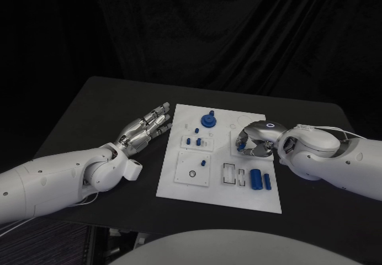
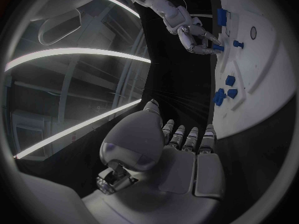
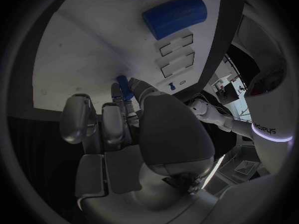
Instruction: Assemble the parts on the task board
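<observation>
Centrally on the black bench [image 1: 95, 110] lies the white board [image 1: 219, 193], long side running away from the robot. Left arm [image 1: 48, 182] reaches in beside the board's left edge; the left hand [image 1: 147, 128] hovers there with fingers [image 1: 162, 115] straight and spread, grasping nothing. Right hand [image 1: 253, 141] sits over the board's right side, fingers curled onto a small blue peg [image 3: 124, 87], which they are still closing around. Near the board's front right lie a large blue cylinder [image 1: 255, 179] and a slimmer blue bar [image 1: 268, 181] just beside it. A round blue knob [image 1: 208, 120] stands toward the far end, with small blue pegs [image 1: 194, 142] grouped nearer the middle.
</observation>
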You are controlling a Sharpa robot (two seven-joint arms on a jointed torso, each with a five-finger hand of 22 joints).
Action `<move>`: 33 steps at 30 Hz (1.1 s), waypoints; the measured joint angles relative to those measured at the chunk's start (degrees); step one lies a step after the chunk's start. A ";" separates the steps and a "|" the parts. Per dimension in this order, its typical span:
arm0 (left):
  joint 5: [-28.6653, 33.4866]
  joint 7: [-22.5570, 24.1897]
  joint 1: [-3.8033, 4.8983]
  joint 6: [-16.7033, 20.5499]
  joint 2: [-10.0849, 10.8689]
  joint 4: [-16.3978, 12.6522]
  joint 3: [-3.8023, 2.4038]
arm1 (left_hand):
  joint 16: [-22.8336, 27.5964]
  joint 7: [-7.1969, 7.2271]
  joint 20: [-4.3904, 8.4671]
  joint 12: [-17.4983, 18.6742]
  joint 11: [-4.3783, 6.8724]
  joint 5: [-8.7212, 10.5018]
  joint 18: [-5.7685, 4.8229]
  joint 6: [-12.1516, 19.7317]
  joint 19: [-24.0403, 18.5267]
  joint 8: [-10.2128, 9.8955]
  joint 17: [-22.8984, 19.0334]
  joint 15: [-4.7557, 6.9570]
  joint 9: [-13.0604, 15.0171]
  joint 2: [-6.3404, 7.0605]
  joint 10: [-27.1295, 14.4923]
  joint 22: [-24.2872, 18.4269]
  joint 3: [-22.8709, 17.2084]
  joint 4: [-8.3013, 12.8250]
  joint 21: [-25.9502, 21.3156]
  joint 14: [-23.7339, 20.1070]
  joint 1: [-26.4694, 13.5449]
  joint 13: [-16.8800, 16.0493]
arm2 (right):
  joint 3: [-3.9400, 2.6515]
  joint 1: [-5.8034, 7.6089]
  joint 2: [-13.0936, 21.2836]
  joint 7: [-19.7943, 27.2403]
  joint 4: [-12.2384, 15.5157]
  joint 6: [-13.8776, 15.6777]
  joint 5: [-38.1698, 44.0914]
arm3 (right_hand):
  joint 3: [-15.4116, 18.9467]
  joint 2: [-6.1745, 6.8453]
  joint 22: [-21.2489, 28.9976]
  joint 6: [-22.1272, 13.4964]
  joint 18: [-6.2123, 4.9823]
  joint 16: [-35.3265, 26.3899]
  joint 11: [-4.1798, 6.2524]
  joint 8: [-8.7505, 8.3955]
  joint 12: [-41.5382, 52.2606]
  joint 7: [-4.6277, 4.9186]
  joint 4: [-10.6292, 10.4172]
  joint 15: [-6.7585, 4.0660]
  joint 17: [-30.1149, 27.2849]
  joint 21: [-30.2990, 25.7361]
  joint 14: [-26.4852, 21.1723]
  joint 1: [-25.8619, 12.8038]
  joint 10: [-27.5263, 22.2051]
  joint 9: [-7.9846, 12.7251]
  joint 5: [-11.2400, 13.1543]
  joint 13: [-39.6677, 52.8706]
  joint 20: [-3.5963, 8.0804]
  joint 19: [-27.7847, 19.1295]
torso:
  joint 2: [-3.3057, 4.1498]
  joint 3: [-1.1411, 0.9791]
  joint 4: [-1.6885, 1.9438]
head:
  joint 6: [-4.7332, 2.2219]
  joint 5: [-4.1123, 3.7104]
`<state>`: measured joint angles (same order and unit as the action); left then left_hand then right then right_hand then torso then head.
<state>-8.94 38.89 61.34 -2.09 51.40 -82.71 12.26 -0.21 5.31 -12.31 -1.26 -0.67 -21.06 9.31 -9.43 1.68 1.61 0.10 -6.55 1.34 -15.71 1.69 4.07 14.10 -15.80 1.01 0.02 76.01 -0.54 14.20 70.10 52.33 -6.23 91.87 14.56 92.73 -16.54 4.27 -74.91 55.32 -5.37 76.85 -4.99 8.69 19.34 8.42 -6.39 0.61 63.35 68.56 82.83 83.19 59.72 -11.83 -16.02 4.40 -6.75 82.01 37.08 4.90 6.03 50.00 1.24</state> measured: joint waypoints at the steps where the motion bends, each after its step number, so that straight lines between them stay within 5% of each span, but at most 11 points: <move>1: 0.00 0.00 -0.02 -0.01 -0.02 0.03 0.00 | 0.00 0.00 0.00 0.00 0.00 0.00 0.00 0.00 0.00 0.00 0.00 0.00 0.00 -0.24 0.00 0.00 0.00 0.00 0.00 0.00 0.23 0.00 | 0.00 0.00 0.00 0.12 -0.03 0.20 -0.06 | -0.17 0.01 0.00 0.37 0.00 0.00 0.22 0.16 -0.05 -0.09 0.14 0.00 0.09 0.00 0.00 -0.01 0.40 -0.23 -0.14 0.12 0.02 0.02 | -0.01 0.00 0.00 | 0.00 0.07; 16: 0.01 0.00 -0.71 -0.16 -0.07 0.20 0.00 | 0.00 -0.21 0.00 0.00 0.00 -0.61 0.00 -0.21 0.00 0.00 -0.05 0.00 0.00 -0.26 0.00 0.00 -0.15 0.15 0.00 0.00 0.69 0.00 | -0.08 0.00 1.41 0.70 1.54 2.58 -0.38 | -2.24 0.54 0.00 4.01 -0.01 0.00 1.32 2.03 -0.99 -1.08 2.02 -1.01 0.22 0.47 0.19 1.30 3.77 -3.47 -0.62 0.64 1.01 0.20 | -0.01 0.00 0.01 | 0.00 0.52; 33: 0.01 0.01 -0.93 -0.20 -0.12 0.29 -0.01 | 0.00 -0.41 0.00 0.00 0.01 -0.83 0.00 -0.41 0.00 0.00 -0.03 0.00 0.00 -0.10 -0.01 -0.01 -0.32 0.31 0.00 0.00 0.97 0.01 | -0.04 3.50 4.07 1.03 13.33 3.40 0.56 | -2.60 0.47 0.01 4.01 -0.01 -0.01 1.20 2.02 -1.43 -1.08 2.79 -1.01 0.03 0.46 0.19 2.25 4.08 -3.89 -0.83 0.82 1.22 0.00 | -0.04 0.03 -0.05 | 0.00 1.77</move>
<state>-8.93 38.90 60.41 -2.29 51.28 -82.42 12.26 -0.21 4.90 -12.31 -1.26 -0.66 -21.89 9.31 -9.84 1.68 1.61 0.07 -6.55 1.35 -15.81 1.68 4.06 13.79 -15.48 1.01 0.02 76.97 -0.53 14.16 73.60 56.40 -5.20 105.21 17.96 93.30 -19.14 4.74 -74.91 59.33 -5.38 76.84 -3.79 10.71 17.91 7.34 -3.60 -0.40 63.38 69.02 83.02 85.43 63.80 -15.72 -16.85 5.23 -5.53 82.00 37.03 4.93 5.97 50.00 3.02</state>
